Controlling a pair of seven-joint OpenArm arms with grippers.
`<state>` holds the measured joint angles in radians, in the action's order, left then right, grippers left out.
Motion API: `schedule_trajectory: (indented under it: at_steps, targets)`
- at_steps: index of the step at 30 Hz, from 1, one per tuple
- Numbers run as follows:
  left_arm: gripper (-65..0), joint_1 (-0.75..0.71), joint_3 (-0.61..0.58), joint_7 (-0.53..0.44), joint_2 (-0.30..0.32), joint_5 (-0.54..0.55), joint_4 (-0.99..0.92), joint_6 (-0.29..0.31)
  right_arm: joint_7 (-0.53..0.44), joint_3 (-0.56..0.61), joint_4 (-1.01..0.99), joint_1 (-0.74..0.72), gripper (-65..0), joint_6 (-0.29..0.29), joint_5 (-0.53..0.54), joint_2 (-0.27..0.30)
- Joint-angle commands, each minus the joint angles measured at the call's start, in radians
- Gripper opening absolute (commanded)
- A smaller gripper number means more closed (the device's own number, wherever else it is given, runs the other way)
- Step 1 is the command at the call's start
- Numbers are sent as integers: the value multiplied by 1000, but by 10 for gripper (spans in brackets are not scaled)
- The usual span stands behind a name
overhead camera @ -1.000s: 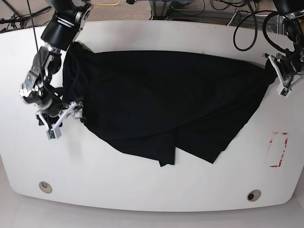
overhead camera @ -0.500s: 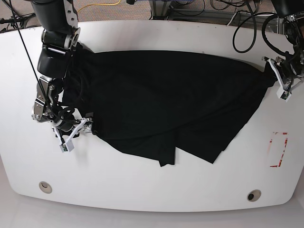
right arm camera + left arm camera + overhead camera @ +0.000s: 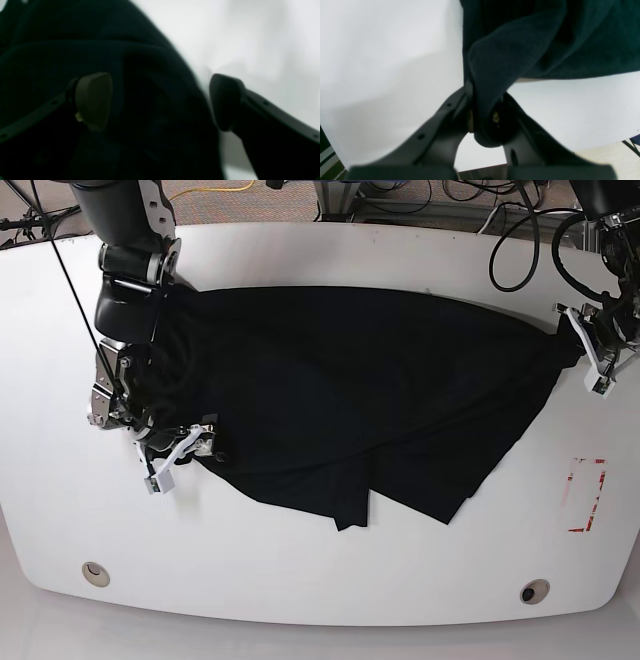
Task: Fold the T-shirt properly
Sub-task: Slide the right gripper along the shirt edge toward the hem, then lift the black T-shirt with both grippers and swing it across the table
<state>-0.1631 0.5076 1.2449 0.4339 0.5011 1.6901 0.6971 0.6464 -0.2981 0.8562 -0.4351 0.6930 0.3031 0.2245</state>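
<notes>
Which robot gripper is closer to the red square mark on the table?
The left gripper. It sits at the table edge just above the red square mark, shut on a corner of the T-shirt. The right gripper is far across the table, open at the shirt's other side.

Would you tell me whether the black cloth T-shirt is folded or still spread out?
Mostly spread: the black cloth T-shirt lies wide across the white table, only its lower edge overlapping.

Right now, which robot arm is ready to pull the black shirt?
The left arm, I think. Its pincer is already shut on a corner of the T-shirt. The right pincer is open over the cloth's other edge and grips nothing yet.
</notes>
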Motion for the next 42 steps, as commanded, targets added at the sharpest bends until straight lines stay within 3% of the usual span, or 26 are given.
schedule_trajectory:
  at_steps: [1,4,7,14,20,26,33,42]
  targets:
    - [-650,10,6,-11,19,6,14,1,6,0,15,-5,-76,5,0,-1]
    - [-650,10,6,-11,19,6,14,1,6,0,15,0,-109,5,-2,-6]
    - [-650,10,6,-11,19,6,14,1,6,0,15,2,-214,5,-2,-14]
    - [-650,10,4,-11,19,6,14,1,6,0,15,2,-650,5,-2,-15]
    - [-650,35,-8,-4,19,6,43,1,62,-2,62,2,-645,5,-2,-6]
    - [-650,56,-19,-4,19,6,160,1,169,-10,297,75,-650,5,9,26]
    - [-650,190,-57,-4,-17,6,186,1,304,-80,568,124,-650,5,1,54]
    - [-650,415,-122,-7,-82,5,184,0,399,-79,682,32,-650,5,8,168]
